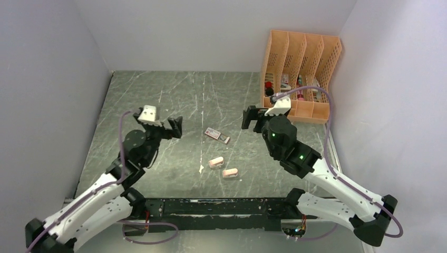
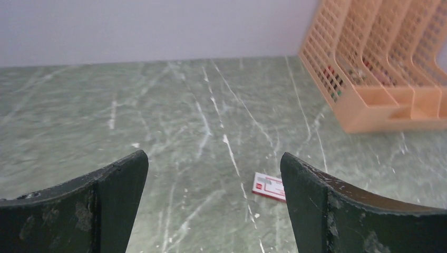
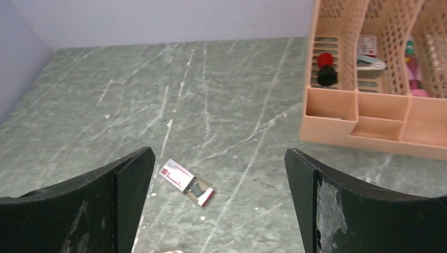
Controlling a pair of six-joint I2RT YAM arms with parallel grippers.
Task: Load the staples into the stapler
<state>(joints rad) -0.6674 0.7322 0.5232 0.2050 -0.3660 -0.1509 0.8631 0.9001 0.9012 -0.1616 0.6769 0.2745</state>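
The staple box [image 1: 217, 135] lies flat near the middle of the green marbled tabletop [image 1: 158, 95], slanted, with nothing touching it. It is a small red-and-white cardboard sleeve with a greyish tray [image 3: 199, 190] slid partly out of the end that faces the near right; the tray's far tip shows a bit of red (whether strips lie in it is too small to tell). From the left wrist only the sleeve's red-and-white end [image 2: 269, 186] shows, beside the right finger. Two salmon-pink staplers [image 1: 215, 162] lie closer to the near edge, just beside each other and a little apart from the box. The left gripper [image 1: 175, 128] hangs above the tabletop left of the box, its fingers [image 2: 105, 205] spread wide with nothing between them. The right gripper [image 1: 251, 117] hangs right of the box, its fingers [image 3: 337, 211] likewise spread wide and empty. An orange rack [image 1: 300, 74] stands in the far right corner, with small items in its slots.
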